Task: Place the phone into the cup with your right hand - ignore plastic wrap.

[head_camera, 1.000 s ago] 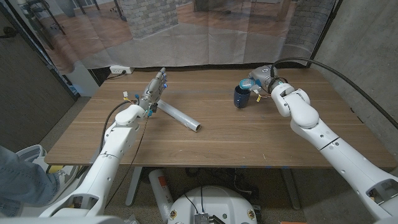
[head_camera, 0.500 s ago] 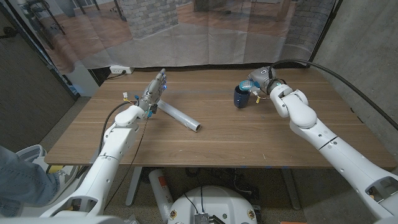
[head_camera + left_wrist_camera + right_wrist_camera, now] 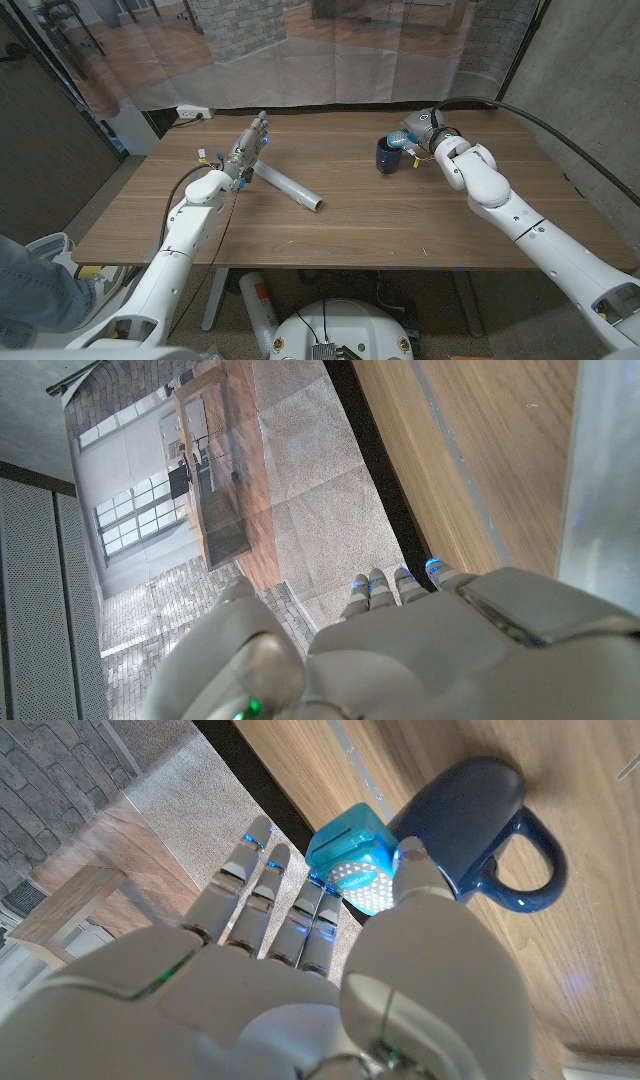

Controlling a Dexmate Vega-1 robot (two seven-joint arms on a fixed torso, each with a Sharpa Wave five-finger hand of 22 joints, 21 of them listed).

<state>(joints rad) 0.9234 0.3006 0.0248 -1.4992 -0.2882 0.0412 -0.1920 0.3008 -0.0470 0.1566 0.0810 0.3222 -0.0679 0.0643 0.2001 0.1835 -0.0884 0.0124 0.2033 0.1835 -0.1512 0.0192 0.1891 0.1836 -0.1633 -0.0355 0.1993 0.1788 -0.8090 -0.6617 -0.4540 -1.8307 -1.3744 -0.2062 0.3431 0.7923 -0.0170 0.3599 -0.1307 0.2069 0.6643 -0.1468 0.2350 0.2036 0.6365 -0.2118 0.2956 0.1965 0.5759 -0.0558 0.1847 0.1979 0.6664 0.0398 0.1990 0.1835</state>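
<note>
Wooden table (image 3: 400, 215) backed by a curtain printed with a room. Just right of centre on it, a dark blue cup (image 3: 387, 155), handle shown in the right wrist view. Directly above the cup's mouth, a light blue phone (image 3: 352, 865), pinched between thumb and fingers (image 3: 262, 895) of the right hand (image 3: 420, 130); long axis not discernible. Far left, left hand (image 3: 246, 148) extended, holding nothing, beside a silver tube (image 3: 288, 187).

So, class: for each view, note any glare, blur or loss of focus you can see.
Head view: evenly lit, sharp, and the room behind is a print on the curtain. Left wrist view: the left hand is soft and near. Right wrist view: glare on the cup; the right hand is blurred.
</note>
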